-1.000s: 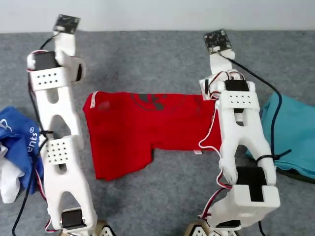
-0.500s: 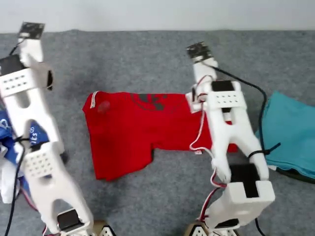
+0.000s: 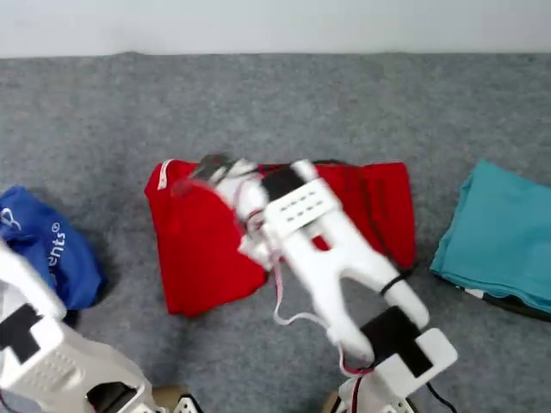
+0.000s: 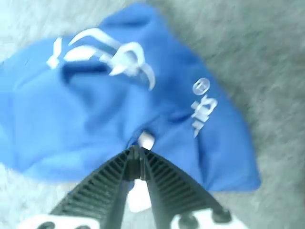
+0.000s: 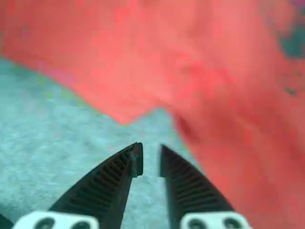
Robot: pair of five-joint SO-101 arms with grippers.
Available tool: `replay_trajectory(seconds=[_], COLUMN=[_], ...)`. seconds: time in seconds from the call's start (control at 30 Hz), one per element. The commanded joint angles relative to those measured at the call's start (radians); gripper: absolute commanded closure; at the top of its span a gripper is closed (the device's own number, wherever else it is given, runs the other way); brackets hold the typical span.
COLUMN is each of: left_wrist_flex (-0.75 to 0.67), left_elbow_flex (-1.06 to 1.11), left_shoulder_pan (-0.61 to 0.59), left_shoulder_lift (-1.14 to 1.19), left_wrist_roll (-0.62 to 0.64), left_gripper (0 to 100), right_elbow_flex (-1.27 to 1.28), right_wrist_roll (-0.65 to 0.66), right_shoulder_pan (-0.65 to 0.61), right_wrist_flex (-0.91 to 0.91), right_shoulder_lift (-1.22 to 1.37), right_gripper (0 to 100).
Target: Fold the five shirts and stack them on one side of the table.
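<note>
The red cotton shirt point(image 3: 194, 249) lies half folded on the grey felt surface point(image 3: 362, 103). The right arm's jaws hang over its edge, narrowly parted and empty, probably to pinch it. The left arm's jaws, closed, point at the bunched blue printed shirt point(image 4: 95, 109), likely next.

High view: fixed overhead, looks down, red shirt point(image 3: 194, 249) centred. Left wrist view: close over blue shirt point(image 4: 143, 109), left of red shirt. Right wrist view: close at red shirt edge. High view shares both patches.

Bare grey table point(image 3: 284, 103) beyond red shirt point(image 3: 194, 249), blue shirt point(image 3: 47, 254) left, teal shirt point(image 3: 499, 237) right
</note>
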Motion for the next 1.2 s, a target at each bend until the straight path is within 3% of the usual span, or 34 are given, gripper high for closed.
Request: replay_trajectory(seconds=[0.0, 0.37, 0.9, 1.17], left_wrist_flex=[0.021, 0.02, 0.008, 0.008], left_elbow_flex=[0.042, 0.059, 0.059, 0.059], left_shoulder_pan=[-0.075, -0.146, -0.149, -0.149], left_shoulder_lift=[-0.072, -0.072, -0.078, -0.08], left_wrist_roll=[-0.031, -0.037, -0.037, -0.037], left_gripper=[99, 99, 99, 99], right_elbow_flex=[-0.044, -0.091, -0.523, -0.535], right_wrist_roll=[0.008, 0.003, 0.002, 0.006], right_shoulder_pan=[-0.124, -0.358, -0.423, -0.423], right_wrist_flex=[0.007, -0.097, 0.111, 0.05], right_shoulder_lift=[-0.051, 0.12, 0.49, 0.564], right_gripper=[79.3, 76.2, 76.1, 76.2])
